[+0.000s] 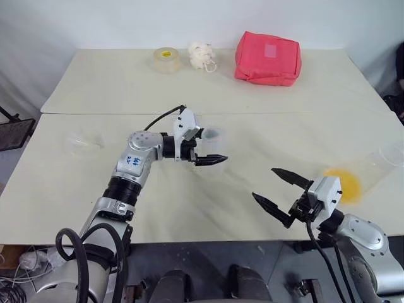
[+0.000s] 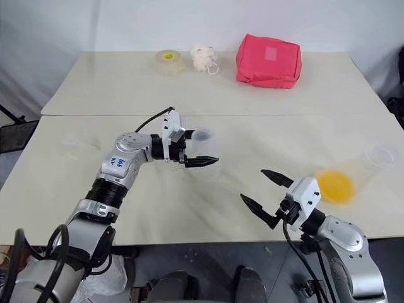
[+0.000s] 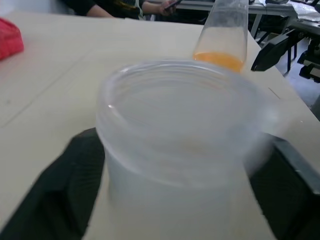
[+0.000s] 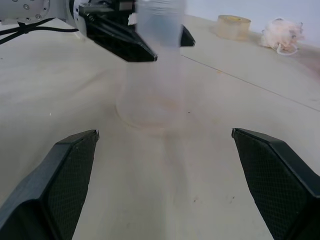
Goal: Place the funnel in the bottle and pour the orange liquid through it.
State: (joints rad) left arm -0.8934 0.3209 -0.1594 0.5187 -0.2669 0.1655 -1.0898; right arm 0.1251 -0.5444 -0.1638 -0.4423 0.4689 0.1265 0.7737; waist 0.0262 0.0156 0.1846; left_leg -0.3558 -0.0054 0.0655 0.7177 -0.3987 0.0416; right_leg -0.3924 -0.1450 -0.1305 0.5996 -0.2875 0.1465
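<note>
The clear bottle stands upright mid-table. My left gripper reaches in level from the left, one black finger on each side of the bottle's neck; the jaws stand open around it. A clear cup near the table's right edge holds the orange liquid in its bottom. My right gripper hovers open and empty near the front edge, between bottle and cup, pointing toward the bottle. A faint translucent thing at the far left looks like the funnel; its shape is hard to make out.
At the back of the table are a roll of tape, a white fluffy ball and a pink pouch. A seam runs across between the two tabletops. A person's hand shows beyond the far table edge.
</note>
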